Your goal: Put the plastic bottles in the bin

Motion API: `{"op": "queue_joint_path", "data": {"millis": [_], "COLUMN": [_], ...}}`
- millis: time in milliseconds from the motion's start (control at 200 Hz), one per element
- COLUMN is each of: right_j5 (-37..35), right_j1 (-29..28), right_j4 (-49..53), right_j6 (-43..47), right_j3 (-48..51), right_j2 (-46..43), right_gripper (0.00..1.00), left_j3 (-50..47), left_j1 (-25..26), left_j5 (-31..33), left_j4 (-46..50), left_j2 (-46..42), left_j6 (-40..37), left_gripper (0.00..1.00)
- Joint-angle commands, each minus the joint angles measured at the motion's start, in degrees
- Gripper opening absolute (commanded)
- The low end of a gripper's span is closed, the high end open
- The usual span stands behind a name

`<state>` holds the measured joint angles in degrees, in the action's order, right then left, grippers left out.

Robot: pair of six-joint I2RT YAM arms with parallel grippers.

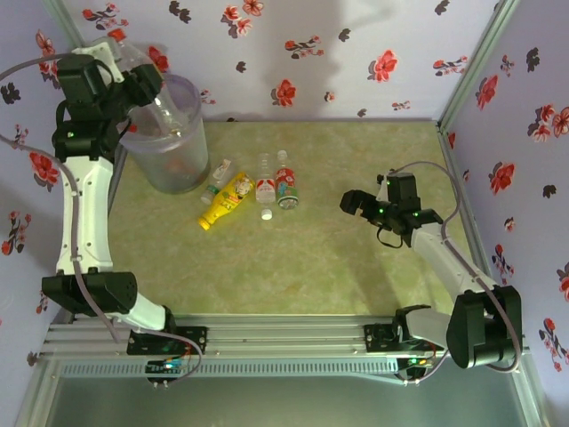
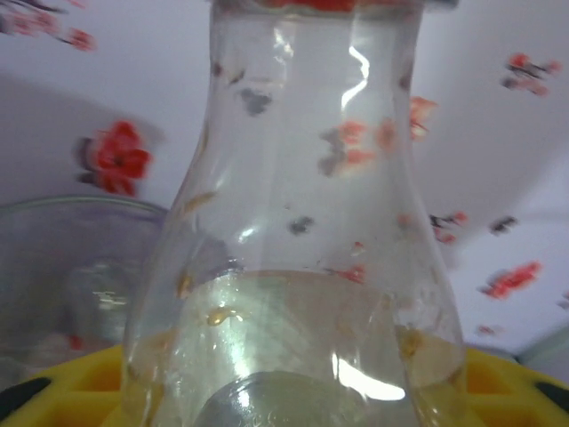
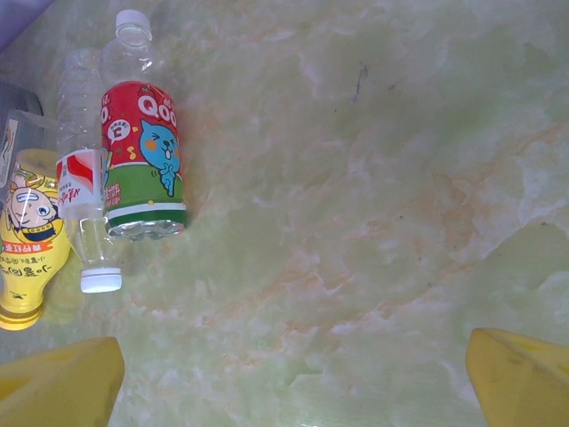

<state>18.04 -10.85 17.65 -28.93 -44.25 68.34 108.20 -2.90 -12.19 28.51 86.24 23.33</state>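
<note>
My left gripper [image 1: 145, 87] is raised over the translucent grey bin [image 1: 191, 169] at the back left. It is shut on the middle of a clear bottle [image 1: 167, 111], whose glossy body [image 2: 293, 205] rises between the yellow fingers [image 2: 53, 391] toward a red cap. The bin's rim [image 2: 80, 209] shows low on the left. On the table lie a yellow bottle [image 1: 227, 200], a clear bottle with a red-and-white label [image 1: 265, 189] and a red-and-green labelled bottle [image 1: 286, 187]. My right gripper [image 1: 356, 203] hangs open over bare table to their right, with the bottles [image 3: 142, 160] at the upper left.
A small clear bottle [image 1: 216, 178] lies beside the bin's foot. A white cap [image 1: 266, 215] sits on the clear bottle. Flowered walls close the back and both sides. The green marbled tabletop [image 3: 373, 222] stretches out under my right gripper.
</note>
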Motion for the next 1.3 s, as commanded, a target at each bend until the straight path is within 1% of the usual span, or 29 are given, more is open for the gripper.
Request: {"op": "queue_joint_path", "data": {"millis": [0,190,315,430,895,1035,1295], "right_j5": [0.03,0.02,-0.05,0.33,1.21,1.47,1.18], "right_j1": [-0.04,-0.04,-0.05,-0.05,-0.05,-0.05,-0.09], "right_j4": [-0.22,-0.07,-0.40,-1.17,-2.85,-3.67,-3.41], "right_j6": [1.46,2.45,3.00,3.24,4.93,4.93,6.03], "right_j3": [0.02,1.69,2.32,2.64,3.30,3.25,2.22], "right_j2": [-0.21,-0.30,0.14,0.83,4.91,6.05,8.06], "right_gripper": [0.99,0.99,0.99,0.99,0.99,0.99,0.99], "left_j3": [-0.82,3.86,6.46,5.69,2.78,0.68,-5.79], "left_j1": [-2.93,-3.78,-3.85,-3.87,-3.87,-3.79,-3.79], "left_j5": [9.06,19.51,22.84,23.15,23.52,23.55,23.52], "left_j4": [-7.41,-6.38,-5.31,-7.30,-13.92,-14.38,-14.22], "left_j2": [-2.02,1.18,4.85,7.09,14.24,15.08,14.84], "left_j6": [-1.02,-8.06,-12.10,-13.98,-15.36,-15.84,-19.05], "left_gripper": [0.00,0.00,0.00,0.00,0.00,0.00,0.00]}}
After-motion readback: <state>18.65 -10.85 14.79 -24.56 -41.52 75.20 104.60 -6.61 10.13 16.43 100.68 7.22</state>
